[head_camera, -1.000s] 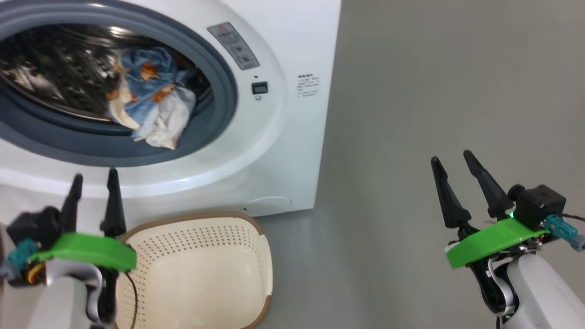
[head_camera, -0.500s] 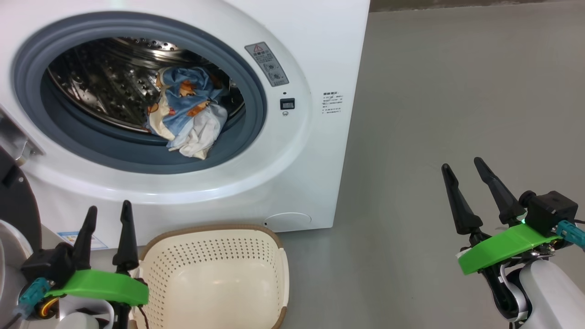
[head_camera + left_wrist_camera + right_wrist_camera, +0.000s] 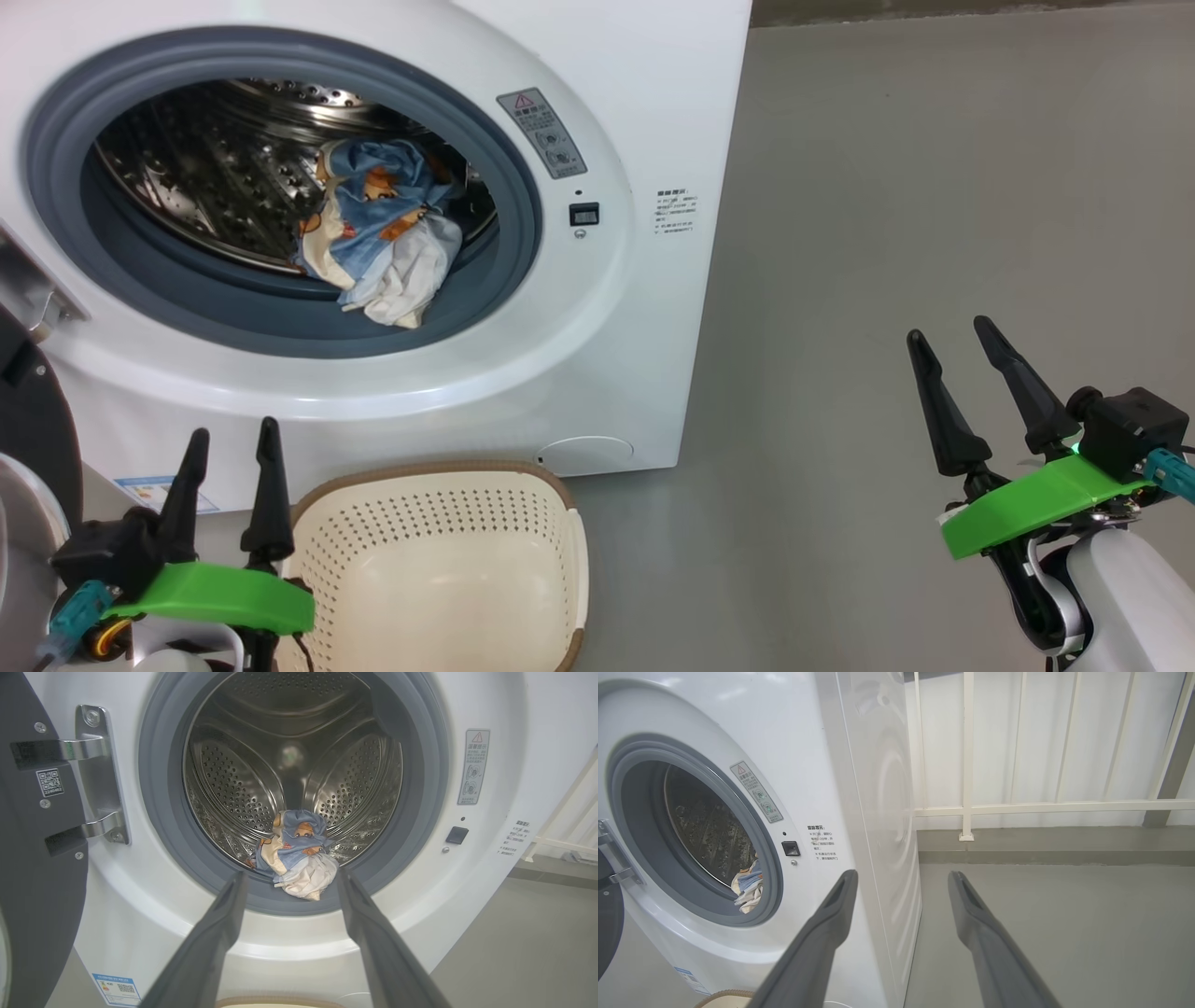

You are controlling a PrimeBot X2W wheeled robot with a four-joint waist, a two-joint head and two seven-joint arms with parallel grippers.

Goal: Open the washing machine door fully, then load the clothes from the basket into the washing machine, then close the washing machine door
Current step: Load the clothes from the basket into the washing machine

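The white washing machine stands with its round mouth uncovered. Inside the steel drum lie the clothes, light blue with orange bears and cream parts, also seen as clothes and clothes. The washing machine door is swung out to the left; its dark inner face and hinge door fill the left edge. The cream basket sits on the floor below the mouth, with nothing in it. My left gripper is open beside the basket's left rim. My right gripper is open over bare floor.
Grey floor spreads to the right of the machine. A white railing and wall stand behind it. A blue label sticker marks the machine's lower left corner.
The head camera has swung, so the whole picture shifted right and down, bringing the door's edge into view. Both grippers stay open; the clothes lie still in the drum.
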